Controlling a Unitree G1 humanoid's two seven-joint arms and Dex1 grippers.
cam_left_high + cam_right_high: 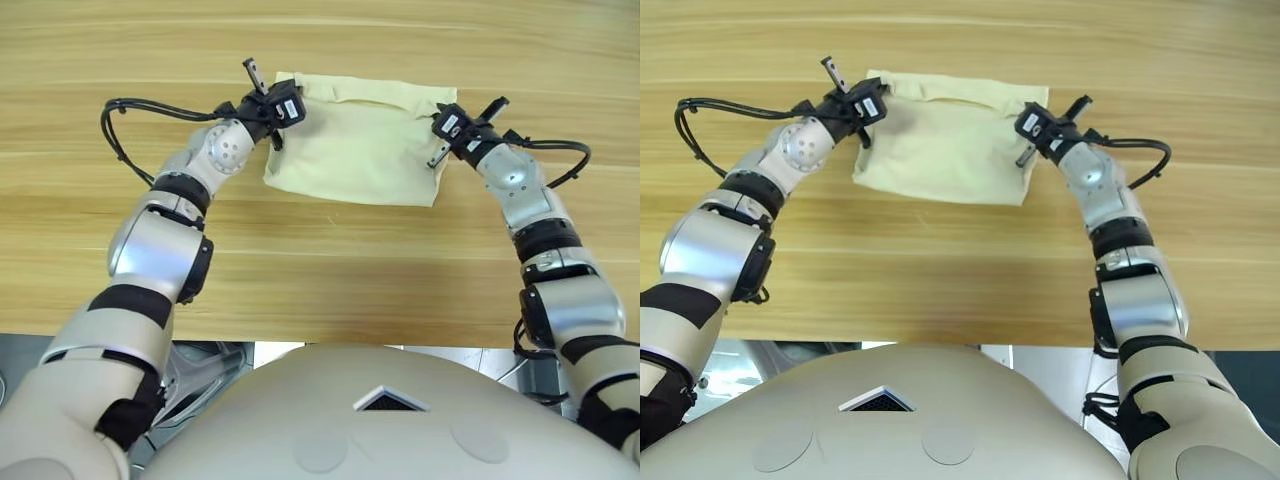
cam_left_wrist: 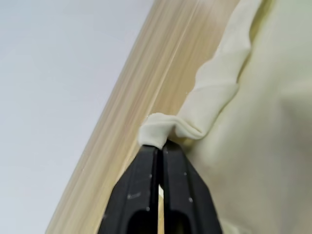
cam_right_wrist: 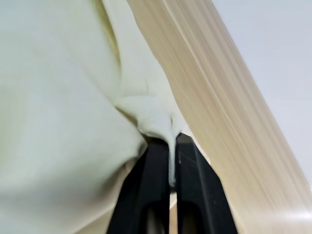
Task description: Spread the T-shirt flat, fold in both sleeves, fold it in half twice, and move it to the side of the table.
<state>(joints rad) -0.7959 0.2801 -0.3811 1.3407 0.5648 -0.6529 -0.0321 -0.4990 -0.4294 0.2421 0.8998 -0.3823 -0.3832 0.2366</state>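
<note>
The folded T-shirt (image 1: 355,140) lies on the desk (image 1: 320,260) at my 12 o'clock. My left pincer (image 2: 160,146) pinches a fold of cloth at its 10 o'clock corner. My right pincer (image 3: 171,141) pinches the cloth near its 2 o'clock corner.

bright, diffuse overhead light, leaving only faint soft shadows around the t-shirt (image 1: 360,140) on the worktop (image 1: 330,260); grain lines bow slightly toward the head views' edges; wrist close-ups are soft, with a pale glare patch on the wood.
</note>
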